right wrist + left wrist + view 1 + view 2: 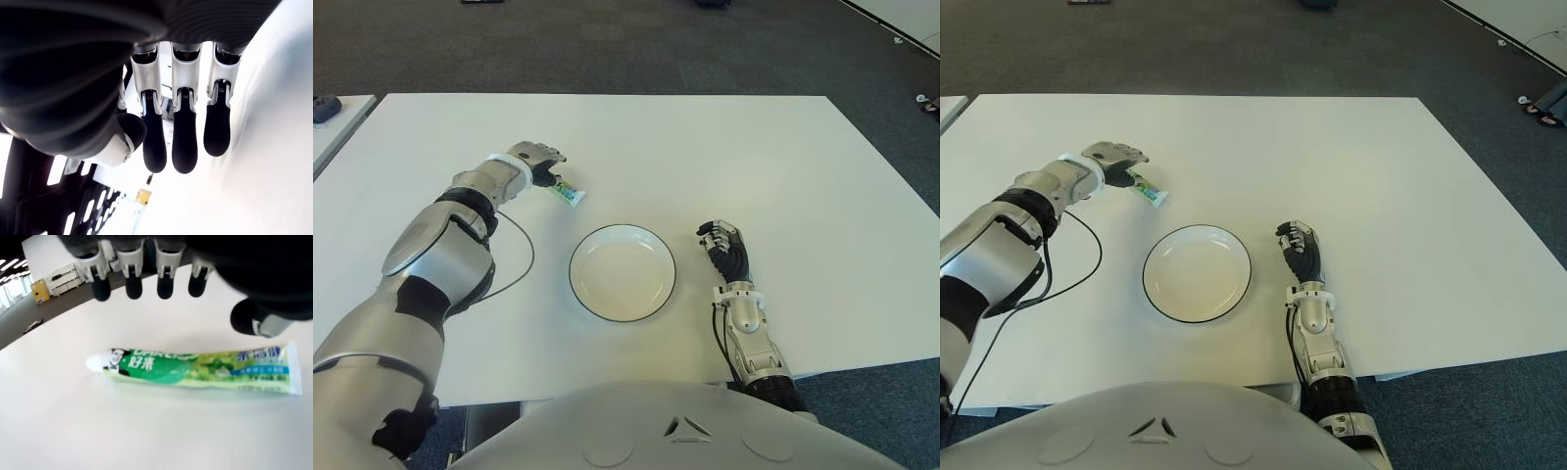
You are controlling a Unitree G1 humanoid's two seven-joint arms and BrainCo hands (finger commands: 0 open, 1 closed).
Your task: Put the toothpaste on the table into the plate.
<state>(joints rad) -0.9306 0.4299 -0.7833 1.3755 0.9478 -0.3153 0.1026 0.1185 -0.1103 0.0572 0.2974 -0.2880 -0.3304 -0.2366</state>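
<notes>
While it lies flat on the white table (773,157), the green toothpaste (195,369) sits directly beneath the left hand (536,159), whose fingers (133,281) hang spread above the tube without gripping it, the thumb just over its flat crimped end. Nearer the robot and toward its right from that hand stands the empty plate (584,294). Just beyond the plate's right side shows the right hand (722,245), fingers loosely curled and holding nothing.

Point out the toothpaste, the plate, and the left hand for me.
toothpaste (195,369): left wrist view, middle of the green tube.
plate (622,271): left eye view, bare white centre.
left hand (536,157): left eye view, back of the hand.
</notes>
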